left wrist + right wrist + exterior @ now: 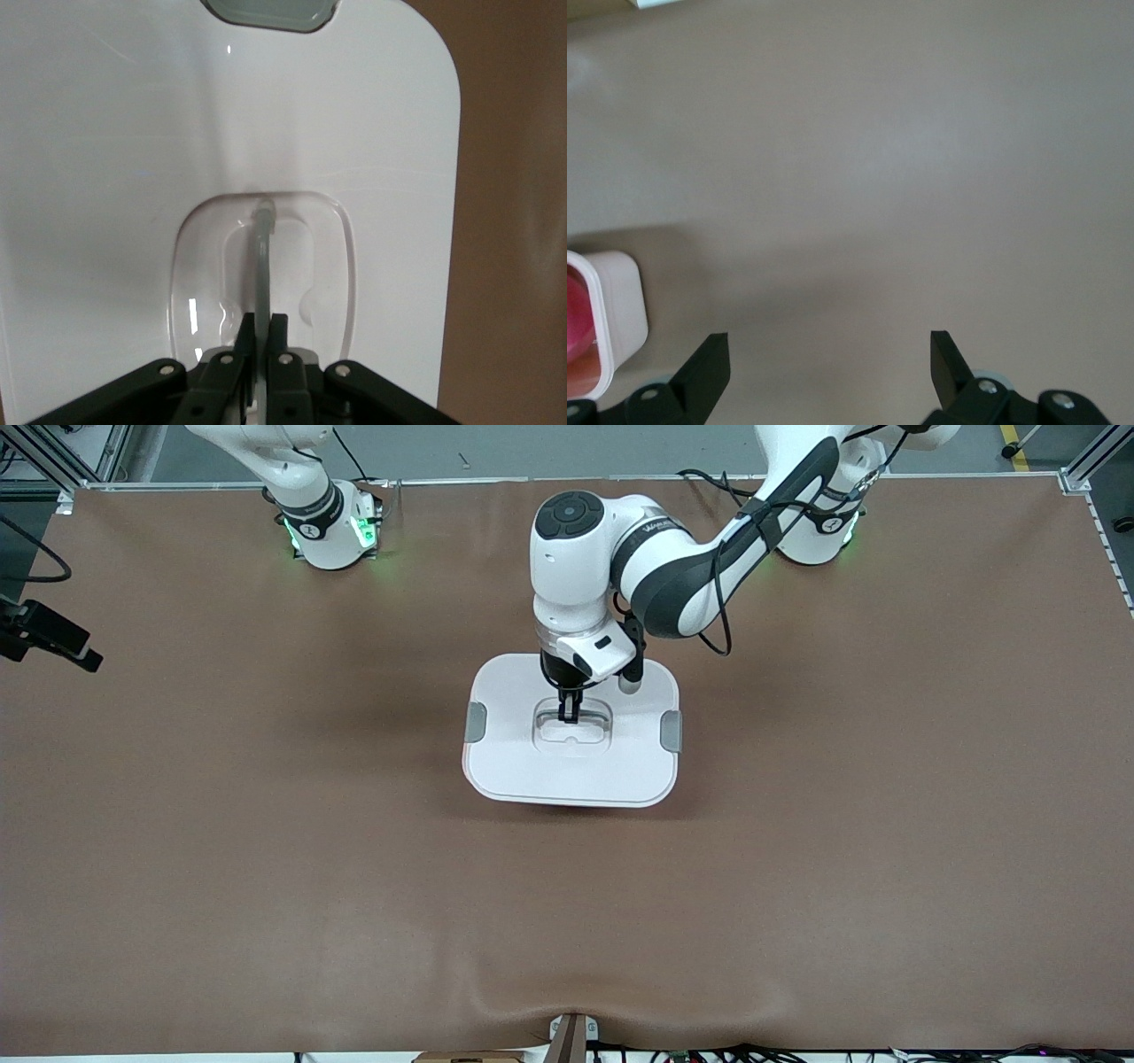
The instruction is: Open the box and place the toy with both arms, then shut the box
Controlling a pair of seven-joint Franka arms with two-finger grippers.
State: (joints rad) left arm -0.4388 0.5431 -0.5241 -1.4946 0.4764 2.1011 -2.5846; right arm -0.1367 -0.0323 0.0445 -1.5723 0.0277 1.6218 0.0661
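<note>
We see the base of the right arm [323, 527] and its gripper's fingers in the front view; much of the arm between is cut off there. The right wrist view shows 1 corner of a white-rimmed thing [616, 310] with pink inside, the rest cropped. The left arm [602, 576] covers part of the lid [532, 762]. Under the lid, the box's inside is hidden, so we cannot tell whether a toy is there.
</note>
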